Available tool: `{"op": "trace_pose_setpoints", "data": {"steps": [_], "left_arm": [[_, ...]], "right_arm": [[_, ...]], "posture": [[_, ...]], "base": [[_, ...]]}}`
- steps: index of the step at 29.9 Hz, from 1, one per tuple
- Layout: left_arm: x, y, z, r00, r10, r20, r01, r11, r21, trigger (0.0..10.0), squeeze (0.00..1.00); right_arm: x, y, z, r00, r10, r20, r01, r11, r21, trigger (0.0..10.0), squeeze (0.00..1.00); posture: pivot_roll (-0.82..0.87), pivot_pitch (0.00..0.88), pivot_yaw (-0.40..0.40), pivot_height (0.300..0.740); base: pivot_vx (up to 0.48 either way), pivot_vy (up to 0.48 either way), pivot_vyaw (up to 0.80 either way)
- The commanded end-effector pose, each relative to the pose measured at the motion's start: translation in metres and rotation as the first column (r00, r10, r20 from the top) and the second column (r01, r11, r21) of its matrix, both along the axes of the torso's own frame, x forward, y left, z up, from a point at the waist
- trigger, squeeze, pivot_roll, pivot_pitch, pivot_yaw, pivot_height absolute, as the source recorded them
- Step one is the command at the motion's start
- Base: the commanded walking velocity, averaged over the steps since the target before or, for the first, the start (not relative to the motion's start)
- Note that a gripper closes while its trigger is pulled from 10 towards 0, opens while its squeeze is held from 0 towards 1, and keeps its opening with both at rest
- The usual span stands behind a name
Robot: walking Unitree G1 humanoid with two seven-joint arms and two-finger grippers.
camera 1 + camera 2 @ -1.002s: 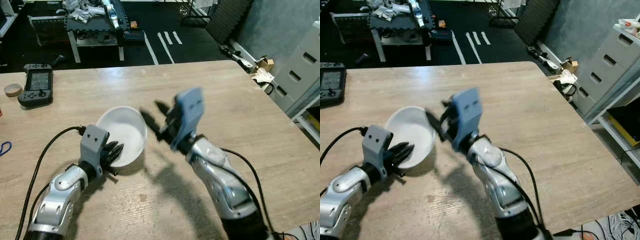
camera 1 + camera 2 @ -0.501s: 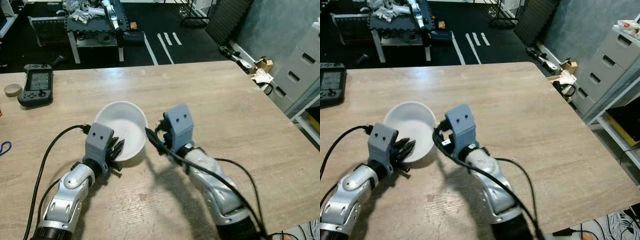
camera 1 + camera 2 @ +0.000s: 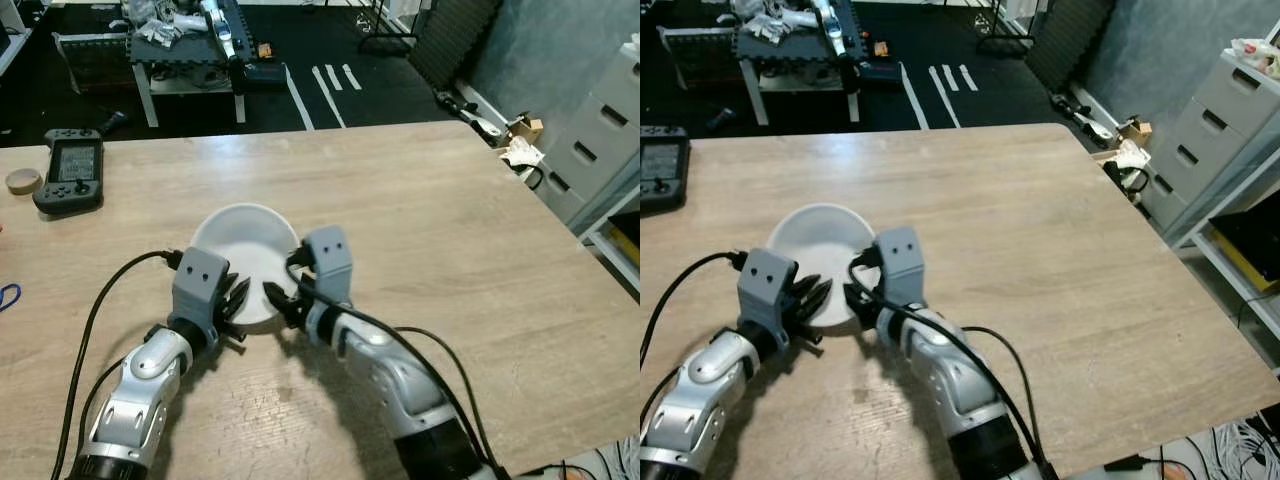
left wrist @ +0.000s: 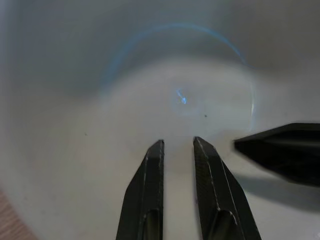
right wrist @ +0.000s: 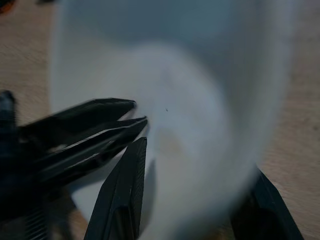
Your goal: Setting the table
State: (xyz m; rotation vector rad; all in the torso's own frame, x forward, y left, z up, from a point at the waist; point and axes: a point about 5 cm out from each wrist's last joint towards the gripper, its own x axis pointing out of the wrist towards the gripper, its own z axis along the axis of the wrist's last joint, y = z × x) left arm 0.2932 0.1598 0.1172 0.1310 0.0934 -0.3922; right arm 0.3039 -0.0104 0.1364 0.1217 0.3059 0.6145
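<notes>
A white bowl [image 3: 245, 245] sits on the wooden table [image 3: 450, 220] in front of me. My left gripper [image 3: 236, 299] reaches over the bowl's near-left rim. In the left wrist view its fingers [image 4: 155, 165] hover inside the bowl [image 4: 125, 75], open by a narrow gap with nothing between them. My right gripper [image 3: 279, 300] is low at the near rim, just right of the left one, and open. In the right wrist view one finger [image 5: 125, 185] is inside the bowl [image 5: 200, 100] and the other is outside, with the rim between them.
A black handheld controller [image 3: 70, 170] and a roll of tape [image 3: 22, 181] lie at the table's far left, a blue loop [image 3: 8, 296] at the left edge. White drawers [image 3: 600, 130] stand past the right edge; a cluttered bench [image 3: 190, 50] is behind.
My right gripper has come down from above the table and moved left to the bowl's near rim, now straddling it. The left gripper and bowl have barely moved.
</notes>
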Motion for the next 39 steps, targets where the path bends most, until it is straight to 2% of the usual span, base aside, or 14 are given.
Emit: {"op": "trace_pose_setpoints", "data": {"steps": [1,3,4,5,6,7,20,24,25,26,28,33,37,39], "left_arm": [[-0.009,0.002,-0.027,0.992,0.018,-0.127,-0.016,1.0,0.019,10.0,0.0],[-0.009,0.002,-0.028,0.992,0.019,-0.127,-0.017,1.0,0.018,10.0,0.0],[-0.01,0.002,-0.028,0.992,0.02,-0.127,-0.018,1.0,0.017,10.0,0.0],[-0.01,0.002,-0.028,0.992,0.02,-0.127,-0.018,1.0,0.017,10.0,0.0],[-0.011,0.003,-0.028,0.992,0.022,-0.127,-0.02,1.0,0.017,10.0,0.0],[-0.012,0.004,-0.029,0.991,0.027,-0.128,-0.025,1.0,0.017,10.0,0.0],[-0.006,0.004,-0.017,0.995,0.053,-0.085,-0.052,0.999,0.005,10.0,0.0],[0.004,-0.005,0.049,0.985,0.048,0.168,-0.038,0.997,-0.067,10.0,0.0],[0.004,-0.014,0.072,0.97,0.0,0.241,0.018,0.997,-0.075,10.0,0.0],[0.001,-0.023,0.095,0.948,-0.053,0.314,0.083,0.993,-0.082,10.0,0.0],[-0.008,-0.044,0.14,0.896,-0.133,0.424,0.241,0.947,-0.213,10.0,0.0],[-0.023,-0.057,0.163,0.867,-0.217,0.449,0.387,0.86,-0.333,10.0,0.0],[-0.031,-0.057,0.149,0.881,-0.25,0.401,0.373,0.889,-0.267,10.0,0.0],[-0.034,-0.043,0.114,0.939,-0.185,0.289,0.243,0.953,-0.181,10.0,0.0]], "right_arm": [[0.001,0.012,-0.007,0.995,0.015,-0.101,-0.003,0.993,0.115,9.3,0.0],[0.001,0.015,-0.005,0.992,0.031,-0.124,-0.009,0.985,0.174,9.3,0.0],[0.002,0.018,-0.002,0.991,0.047,-0.126,-0.016,0.972,0.235,3.0,0.0],[0.002,0.018,-0.002,0.991,0.047,-0.126,-0.016,0.972,0.235,3.0,0.0],[0.003,0.018,0.0,0.99,0.056,-0.131,-0.015,0.957,0.29,0.0,0.0],[0.005,0.017,0.005,0.99,0.066,-0.127,-0.014,0.927,0.375,0.0,0.0],[0.013,0.009,0.012,0.995,0.012,-0.098,0.035,0.883,0.468,0.0,0.0],[0.013,0.008,0.012,0.999,-0.004,-0.034,0.017,0.916,0.401,0.0,0.0],[0.014,0.007,0.014,1.0,-0.024,-0.003,0.023,0.924,0.381,0.7,0.0],[0.014,0.006,0.017,0.999,-0.047,0.028,0.033,0.93,0.366,10.0,0.0],[0.017,-0.001,0.023,0.988,-0.12,0.093,0.083,0.938,0.336,10.0,0.0],[0.022,-0.028,0.039,0.951,-0.257,0.171,0.182,0.914,0.362,10.0,0.0],[0.022,-0.058,0.058,0.893,-0.372,0.255,0.256,0.884,0.392,10.0,0.0],[0.016,-0.092,0.072,0.801,-0.491,0.344,0.349,0.848,0.398,10.0,0.0]], "posture": [[0.08,0.095,-0.034,0.74],[0.08,0.095,-0.034,0.74],[0.08,0.097,-0.038,0.74],[0.08,0.097,-0.038,0.74],[0.08,0.099,-0.039,0.74],[0.09,0.101,-0.04,0.74],[0.08,0.101,-0.036,0.74],[0.08,0.101,-0.035,0.74],[0.08,0.103,-0.035,0.74],[0.08,0.103,-0.035,0.74],[0.1,0.1,-0.035,0.74],[0.09,0.09,-0.016,0.74],[0.08,0.087,-0.006,0.74],[0.07,0.085,0.007,0.74]], "base": [[0.0,0.0,0.0],[0.0,0.0,0.0],[0.0,0.0,0.0],[0.0,0.0,0.0],[0.0,0.0,0.0],[0.0,0.0,0.0],[0.0,0.0,0.0],[0.0,0.0,0.0],[0.0,0.0,0.0],[0.0,0.0,0.0],[0.0,0.0,0.0],[0.0,0.0,0.0],[0.0,0.0,0.0],[0.0,0.0,0.0]]}}
